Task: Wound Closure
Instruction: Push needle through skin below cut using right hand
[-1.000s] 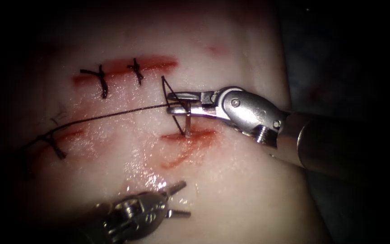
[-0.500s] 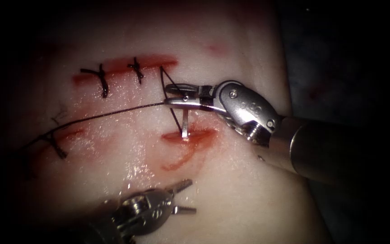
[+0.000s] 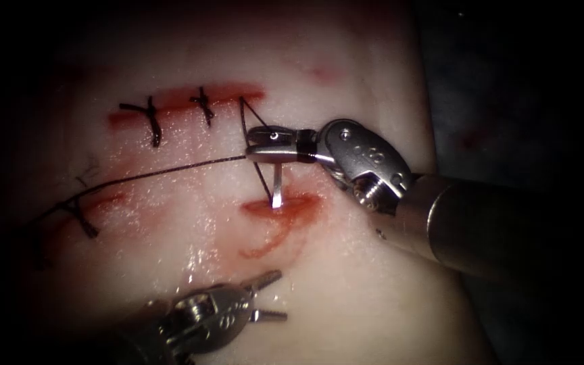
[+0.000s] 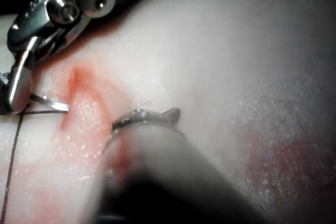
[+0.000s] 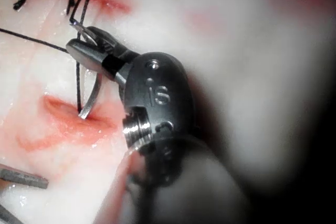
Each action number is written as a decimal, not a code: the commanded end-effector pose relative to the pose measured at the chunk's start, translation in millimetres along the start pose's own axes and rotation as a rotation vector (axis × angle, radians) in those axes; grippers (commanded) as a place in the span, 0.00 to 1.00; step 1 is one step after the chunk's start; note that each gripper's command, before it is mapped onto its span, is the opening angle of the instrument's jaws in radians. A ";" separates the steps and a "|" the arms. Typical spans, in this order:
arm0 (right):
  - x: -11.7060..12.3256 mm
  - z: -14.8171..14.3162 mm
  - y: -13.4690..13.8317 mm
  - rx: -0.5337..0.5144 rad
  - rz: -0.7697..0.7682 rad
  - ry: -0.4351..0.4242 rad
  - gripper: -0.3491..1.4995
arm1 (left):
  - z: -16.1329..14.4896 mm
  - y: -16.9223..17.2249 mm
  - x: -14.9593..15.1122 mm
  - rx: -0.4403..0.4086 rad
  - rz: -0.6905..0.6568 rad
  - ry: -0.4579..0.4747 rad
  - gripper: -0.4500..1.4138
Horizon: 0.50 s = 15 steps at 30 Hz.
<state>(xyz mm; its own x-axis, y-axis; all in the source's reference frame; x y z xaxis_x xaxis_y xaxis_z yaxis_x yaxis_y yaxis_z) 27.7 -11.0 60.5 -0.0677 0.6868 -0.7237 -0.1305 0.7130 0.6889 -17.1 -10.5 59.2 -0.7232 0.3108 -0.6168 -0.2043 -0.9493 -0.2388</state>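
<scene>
My right tool (image 3: 259,146) reaches in from the right, its jaws shut on the curved needle (image 3: 276,184) near its thread end. The needle points down, and its tip touches the tissue (image 3: 346,284) at the left part of a short red cut (image 3: 292,207); its depth is unclear. The right wrist view shows the same grip (image 5: 86,52) and needle (image 5: 92,96). Black thread (image 3: 143,177) runs left from the jaws towards a stitch (image 3: 84,217). Below the cut, my left tool (image 3: 276,295) stands open, holding nothing.
Two knotted stitches (image 3: 151,119) (image 3: 204,106) cross a red cut (image 3: 231,93) above and left of the right tool. Red fluid (image 3: 265,245) trails below the short cut. The tissue's edge drops into darkness on the right (image 3: 434,135).
The right tool has rolled at its wrist and shifted slightly up and left, still holding the needle with its tip at the cut. The left tool has barely moved.
</scene>
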 end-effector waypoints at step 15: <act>-0.2 0.8 1.3 0.028 0.089 0.036 0.00 | 1.3 -1.7 -1.4 -0.009 0.006 0.009 0.36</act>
<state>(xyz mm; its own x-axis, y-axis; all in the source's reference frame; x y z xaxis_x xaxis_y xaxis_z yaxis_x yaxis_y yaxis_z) 27.6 -10.2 61.1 -0.1128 0.7437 -0.6590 -0.0947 0.6521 0.7522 -15.9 -9.4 61.0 -0.7180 0.3094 -0.6235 -0.1969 -0.9495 -0.2445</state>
